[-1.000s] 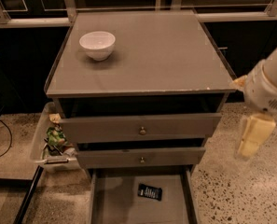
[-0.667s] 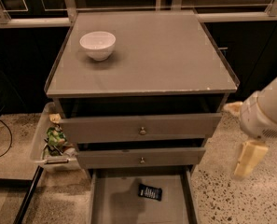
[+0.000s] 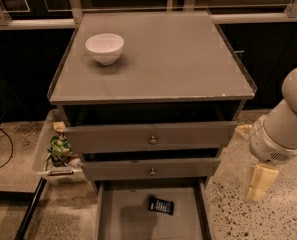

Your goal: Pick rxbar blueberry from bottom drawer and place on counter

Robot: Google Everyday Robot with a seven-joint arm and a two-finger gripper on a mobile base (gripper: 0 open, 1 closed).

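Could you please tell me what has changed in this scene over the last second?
The gripper has come down along the right side of the cabinet and slightly leftward, from about the top drawer's height to near the level of the open bottom drawer. It has taken hold of nothing. The rxbar blueberry lies unmoved on the drawer floor, and the white bowl stays on the counter.
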